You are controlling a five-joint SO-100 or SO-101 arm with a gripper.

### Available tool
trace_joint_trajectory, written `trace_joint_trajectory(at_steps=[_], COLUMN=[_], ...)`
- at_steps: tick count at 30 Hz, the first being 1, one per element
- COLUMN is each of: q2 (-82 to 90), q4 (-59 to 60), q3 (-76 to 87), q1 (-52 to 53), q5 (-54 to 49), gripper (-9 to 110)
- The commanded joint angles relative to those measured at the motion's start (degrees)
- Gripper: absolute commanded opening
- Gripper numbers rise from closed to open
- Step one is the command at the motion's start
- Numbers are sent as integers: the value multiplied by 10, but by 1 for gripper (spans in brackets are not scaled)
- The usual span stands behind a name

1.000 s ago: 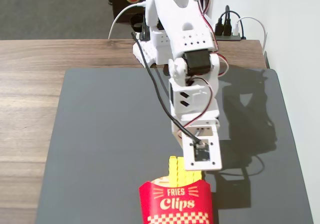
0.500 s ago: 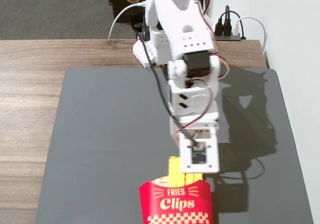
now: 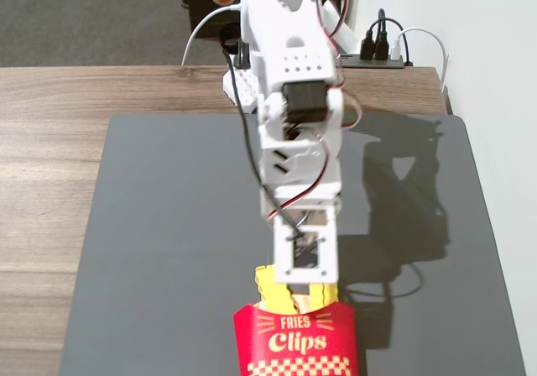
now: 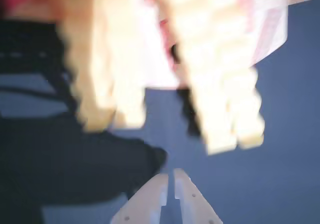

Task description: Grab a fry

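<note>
The red "Fries Clips" carton (image 3: pixel 295 342) stands at the near edge of the dark mat, with yellow crinkle-cut fries (image 3: pixel 267 285) sticking out of its top. My gripper (image 3: pixel 305 292) is low, just behind the carton on its far side, its tips hidden behind the white wrist housing. In the wrist view the fries (image 4: pixel 220 84) are blurred and close, with another bunch (image 4: pixel 105 74) to the left and the carton (image 4: pixel 272 29) at the top right. My gripper (image 4: pixel 170 178) shows at the bottom edge, its white fingers almost together, with nothing between them and a gap to the fries.
The dark grey mat (image 3: pixel 168 225) covers a wooden table (image 3: pixel 50 141). The arm's base (image 3: pixel 243 82) stands at the far edge. A power strip with cables (image 3: pixel 377 53) lies at the back right, by a white wall (image 3: pixel 495 99).
</note>
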Motion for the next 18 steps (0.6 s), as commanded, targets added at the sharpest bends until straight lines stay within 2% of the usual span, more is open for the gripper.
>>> trace_joint_trajectory(at_steps=[1,9,13,18], q2=[66,91,76,46], q4=[29,40,14,-11], q3=[4,18,19,9], q1=[-1,71,90,84], q5=[-3,-82,-110,-127], gripper=[0,1,11,16])
